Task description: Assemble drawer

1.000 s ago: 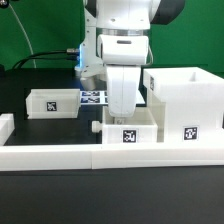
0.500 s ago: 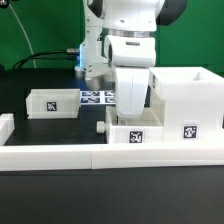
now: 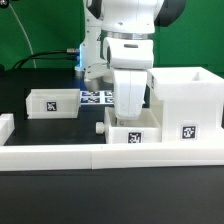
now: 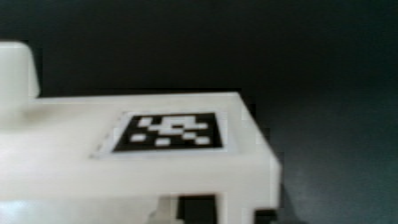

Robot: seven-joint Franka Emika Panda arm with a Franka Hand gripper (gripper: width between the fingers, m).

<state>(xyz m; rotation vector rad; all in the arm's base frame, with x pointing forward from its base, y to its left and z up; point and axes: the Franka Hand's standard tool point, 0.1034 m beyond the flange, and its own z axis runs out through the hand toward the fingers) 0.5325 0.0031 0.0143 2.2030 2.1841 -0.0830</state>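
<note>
The drawer is in three loose pieces on the desk (image 3: 40, 195). The tall housing (image 3: 186, 100) stands at the exterior view's right. One small open-top box (image 3: 133, 133) sits just beside it against the low border blocks (image 3: 60, 157). The other box (image 3: 54, 102) lies well apart at that view's left, with the marker board (image 3: 95, 97) between the two.

These look like hollow, thin-walled plastic shells. They are probably light and stiff, and their smooth faces could slide on the desk or slip under a weak pinch. They are not fragile, though an off-centre grip would likely let a box swing or tip. The best hold on the near box is across one upright wall at its middle, clear of the small knob (image 3: 99, 128) on its side. The open top leaves room for one finger inside and one outside.

The arm (image 3: 128, 40) comes straight down over this box, and the jaws reach into or just behind its open top. The front wall hides their tips, so I cannot tell how wide they stand or whether they pinch a wall. The wrist view is blurred. It shows only a white surface with a square tag (image 4: 173, 133), perhaps part of that same box, and the two fingertips faintly at the bottom edge.
</note>
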